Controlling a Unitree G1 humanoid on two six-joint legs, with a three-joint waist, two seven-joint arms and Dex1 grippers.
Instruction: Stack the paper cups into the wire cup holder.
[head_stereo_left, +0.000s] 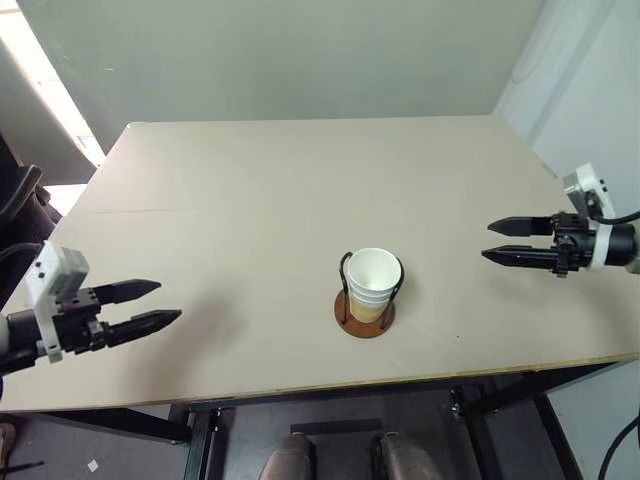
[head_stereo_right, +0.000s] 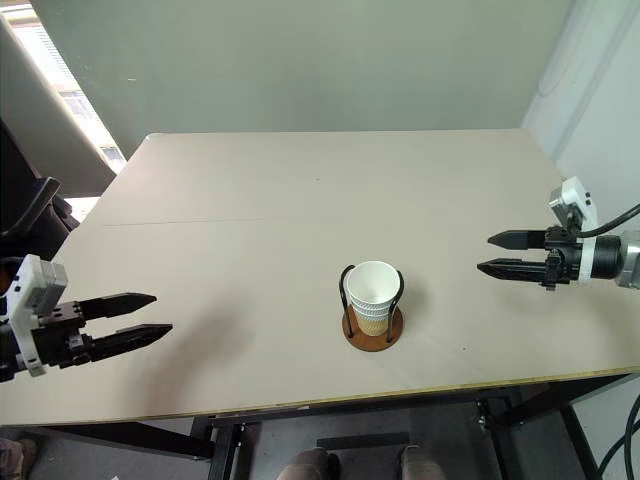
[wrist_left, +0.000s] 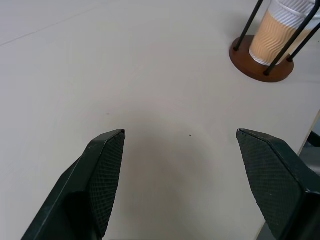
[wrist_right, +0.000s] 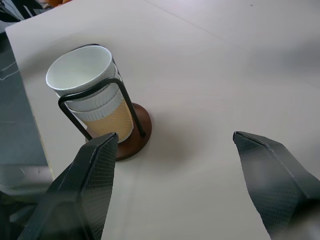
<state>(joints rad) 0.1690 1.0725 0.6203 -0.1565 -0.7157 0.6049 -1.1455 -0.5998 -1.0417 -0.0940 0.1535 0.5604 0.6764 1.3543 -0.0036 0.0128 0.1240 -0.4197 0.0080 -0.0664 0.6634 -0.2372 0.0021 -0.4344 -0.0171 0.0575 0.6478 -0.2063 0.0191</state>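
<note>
Standing nested in wire cup holder (head_stereo_left: 366, 318): paper cups (head_stereo_left: 373, 283); both claws empty.

The counter (head_stereo_left: 250, 200) lies bare all round the wire cup holder (head_stereo_left: 365, 318), which stands near its front edge with the paper cups (head_stereo_left: 373, 283) nested inside; the left hand (head_stereo_left: 150, 305) and right hand (head_stereo_left: 505, 241), both spread wide, hang well apart from it; open surface lies between each and the holder.

We are seeing the cups (head_stereo_left: 374, 282) sitting nested in the holder (head_stereo_left: 364, 318), standing near the table's (head_stereo_left: 250, 210) near edge, between both grippers.
</note>
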